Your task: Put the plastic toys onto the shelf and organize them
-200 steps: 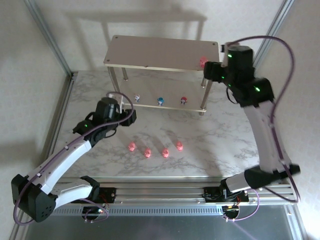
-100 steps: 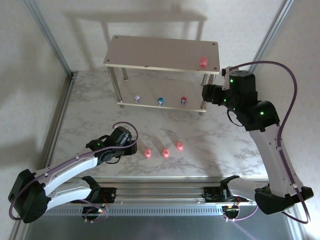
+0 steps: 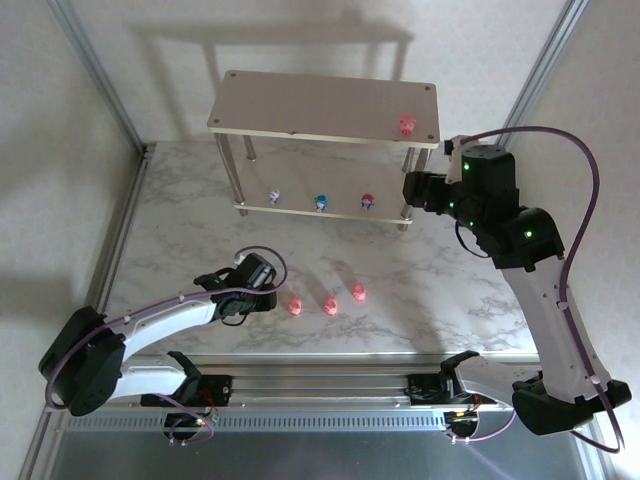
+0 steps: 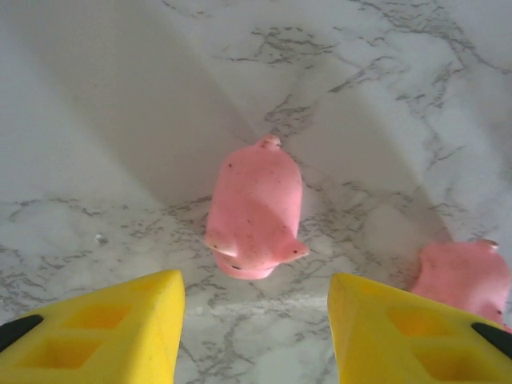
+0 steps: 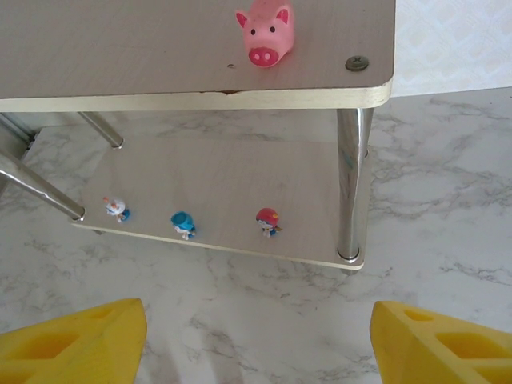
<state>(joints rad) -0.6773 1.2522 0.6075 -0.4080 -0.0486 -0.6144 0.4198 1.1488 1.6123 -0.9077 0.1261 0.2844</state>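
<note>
Tabletop: white marble pattern, bearing every item listed below.
Left gripper: positioned low over the tabletop in the lower left of the overhead view. The yellow fingers are held apart and nothing is clamped.
Framed pig: a pink toy seen at the centre of the left wrist view, lying on the marble in the gap ahead of the left fingers. Neither finger is touched by it.
Loose pigs: three pink toys in a short row just right of the left gripper, at the lower centre of the overhead view. These are the nearest pig, the middle pig and the far pig.
Shelf: placed at the upper centre of the overhead view. Two beige boards are carried on silver legs.
Lower board: three whitish figurines are lined up near its front edge, well apart from one another. These are the grey figurine, the blue figurine and the red figurine.
Top pig: stood upright near the right end of the upper board, beside a dark corner screw.
Right gripper: held just off the right end of the shelf, facing it. The fingers are spread wide with nothing between them.
</note>
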